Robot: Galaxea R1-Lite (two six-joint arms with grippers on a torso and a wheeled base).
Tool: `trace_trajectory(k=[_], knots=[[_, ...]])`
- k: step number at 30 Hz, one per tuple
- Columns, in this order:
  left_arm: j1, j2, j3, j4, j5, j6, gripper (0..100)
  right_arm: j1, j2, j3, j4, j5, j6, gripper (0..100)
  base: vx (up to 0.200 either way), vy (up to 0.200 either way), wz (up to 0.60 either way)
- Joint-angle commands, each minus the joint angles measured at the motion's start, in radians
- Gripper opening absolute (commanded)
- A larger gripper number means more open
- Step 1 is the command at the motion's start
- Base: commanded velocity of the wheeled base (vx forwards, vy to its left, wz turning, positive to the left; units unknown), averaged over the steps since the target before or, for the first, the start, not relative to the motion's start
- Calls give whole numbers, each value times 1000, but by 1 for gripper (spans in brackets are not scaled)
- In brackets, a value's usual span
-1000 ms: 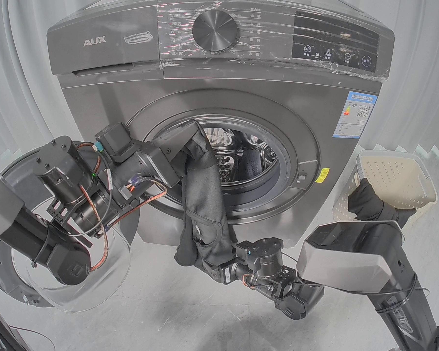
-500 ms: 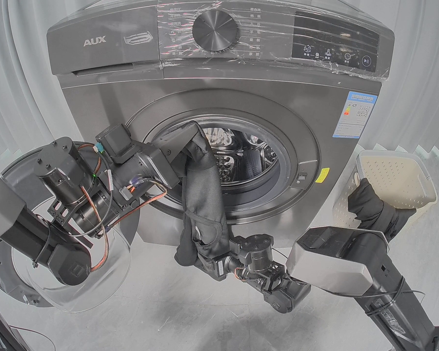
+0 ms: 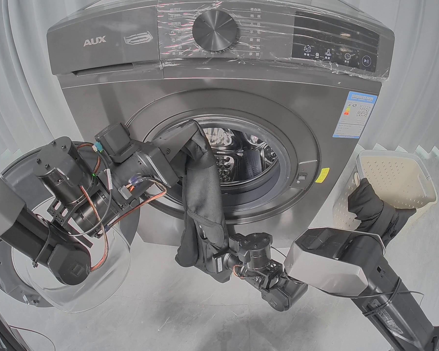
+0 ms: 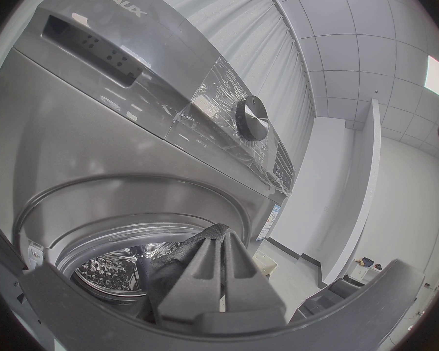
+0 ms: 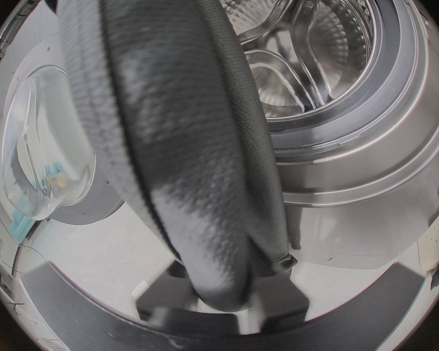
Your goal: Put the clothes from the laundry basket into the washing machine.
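Note:
A dark grey garment hangs in front of the washing machine's open drum. My left gripper is shut on its top end at the upper left of the drum opening; in the left wrist view black cloth bunches around the closed gripper. The right gripper sits low at the garment's hanging end, below the drum rim. In the right wrist view the garment drapes down over that gripper, with the drum behind it.
The washer door stands swung open at the left, its glass bowl near the floor. A cream laundry basket leans beside the machine on the right, with more dark clothes spilling over its rim. Bare grey floor lies in front.
My right arm has moved left and slightly down, bringing its gripper in under the garment's lower end, which has shifted a little. The left arm has stayed put.

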Motion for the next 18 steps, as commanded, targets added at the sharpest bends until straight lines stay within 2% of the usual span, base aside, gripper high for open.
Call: trace_trajectory(k=[1, 7, 8, 9, 11, 12, 14, 18], knots=[[4, 2, 0, -1, -1, -1, 0, 8, 5, 10, -12, -1, 0, 0, 0, 0, 0], [28, 22, -1, -5, -2, -1, 0, 14, -57, 128, -58, -2, 0, 0, 0, 0, 0], [37, 25, -1, -8, -4, -1, 0, 14, -101, 188, -75, 1, -2, 0, 0, 0, 0], [37, 25, -1, -8, -4, -1, 0, 14, -101, 188, -75, 1, -2, 0, 0, 0, 0], [45, 29, -1, -8, -5, -1, 0, 9, -196, 314, -98, 10, -3, 0, 0, 0, 0], [47, 29, 0, -8, -5, -1, 0, 8, -206, 325, -101, 12, -3, 0, 0, 0, 0], [51, 31, 3, -8, -5, -1, 0, -3, -288, 421, -130, 58, -8, 0, 0, 0, 0], [57, 28, 11, -10, -7, -1, 0, -38, -397, 541, -176, 113, -11, 0, 0, 0, 0]])
